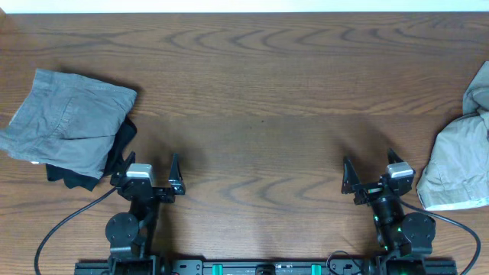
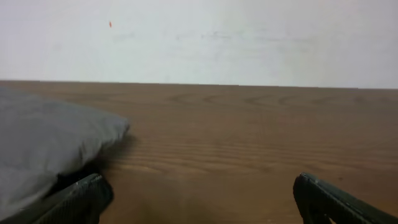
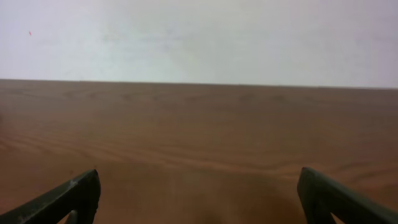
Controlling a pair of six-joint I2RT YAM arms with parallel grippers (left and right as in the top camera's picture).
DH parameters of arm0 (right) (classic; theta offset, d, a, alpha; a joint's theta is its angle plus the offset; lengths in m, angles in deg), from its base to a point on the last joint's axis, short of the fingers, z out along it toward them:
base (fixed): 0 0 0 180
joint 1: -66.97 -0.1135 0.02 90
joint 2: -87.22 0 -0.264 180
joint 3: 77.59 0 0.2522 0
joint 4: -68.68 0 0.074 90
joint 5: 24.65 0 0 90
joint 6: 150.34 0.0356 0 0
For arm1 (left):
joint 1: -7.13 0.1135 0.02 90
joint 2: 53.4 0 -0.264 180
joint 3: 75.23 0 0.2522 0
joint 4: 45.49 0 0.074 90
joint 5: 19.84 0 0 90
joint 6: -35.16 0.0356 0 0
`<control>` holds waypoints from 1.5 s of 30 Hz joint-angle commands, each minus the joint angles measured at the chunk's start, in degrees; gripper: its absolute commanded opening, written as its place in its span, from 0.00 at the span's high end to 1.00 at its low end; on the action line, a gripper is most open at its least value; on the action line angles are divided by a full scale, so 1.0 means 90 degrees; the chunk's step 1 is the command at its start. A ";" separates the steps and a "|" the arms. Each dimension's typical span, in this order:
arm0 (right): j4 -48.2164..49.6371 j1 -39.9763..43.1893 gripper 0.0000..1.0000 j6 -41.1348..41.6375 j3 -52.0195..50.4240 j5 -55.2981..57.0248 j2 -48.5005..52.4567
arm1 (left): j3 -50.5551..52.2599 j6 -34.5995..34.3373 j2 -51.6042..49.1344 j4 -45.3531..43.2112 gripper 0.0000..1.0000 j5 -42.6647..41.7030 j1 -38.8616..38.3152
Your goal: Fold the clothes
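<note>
Left claw [image 1: 147, 162]: near left, your fingers stand wide apart, gripping nothing.
Right claw [image 1: 369, 164]: near right, likewise spread and holding nothing.
Worktop [image 1: 260, 92]: smooth dark brown wood with wavy grain; a plain white wall [image 2: 249, 37] rises past its far edge.
Clothes [image 1: 458, 164]: your pale khaki shorts lie crumpled at the right edge, partly out of frame.
Grey shorts [image 1: 69, 122]: folded at left, resting on a black garment [image 1: 72, 177].

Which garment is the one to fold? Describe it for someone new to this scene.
Start at the wooden table and go to its right edge, beside the right end effector. There lie the clothes: pale khaki shorts, crumpled, unlike the darker grey folded shorts and black garment at the left.
</note>
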 commanded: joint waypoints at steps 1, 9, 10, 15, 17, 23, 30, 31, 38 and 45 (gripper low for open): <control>-0.0425 0.0053 0.01 0.0240 0.0449 0.0112 0.0005 | -0.0126 -0.0355 -0.0036 0.0415 0.02 -0.0546 -0.0027; -0.2169 0.0053 0.01 0.0240 0.2159 0.0806 0.0923 | -0.1472 -0.0811 -0.0925 0.1545 0.02 -0.0792 -0.0027; -0.2344 0.0053 0.01 0.0243 0.2341 0.0835 0.1093 | -0.1642 -0.0814 -0.1064 0.1685 0.02 -0.0821 -0.0027; -0.3422 0.0053 0.01 0.0233 0.3626 0.0852 0.2545 | -0.2829 -0.0811 -0.2200 0.2861 0.02 -0.0879 -0.0027; -0.3888 0.0053 0.01 0.0231 0.4141 0.0850 0.3184 | -0.3262 -0.0811 -0.2676 0.3364 0.02 -0.0882 -0.0027; -0.4996 0.0053 0.01 0.0216 0.5374 0.0806 0.4889 | -0.4240 -0.0811 -0.3764 0.4478 0.02 -0.1124 -0.0027; -0.5119 0.0092 0.01 0.0959 0.5464 0.1970 0.5889 | -0.4328 -0.0811 -0.4087 0.4568 0.02 -0.1149 -0.0027; -0.5221 0.0148 0.01 0.1443 0.5464 0.2574 0.6050 | -0.4328 -0.0811 -0.4095 0.4571 0.02 -0.1146 -0.0027; -0.5484 0.1066 0.01 0.2625 0.5459 0.3925 0.7376 | -0.4328 -0.0814 -0.4095 0.4566 0.02 -0.1146 -0.0027; -0.5027 0.1855 0.01 0.2594 0.5411 0.3968 0.8660 | -0.4328 -0.0811 -0.4095 0.4568 0.02 -0.1146 -0.0027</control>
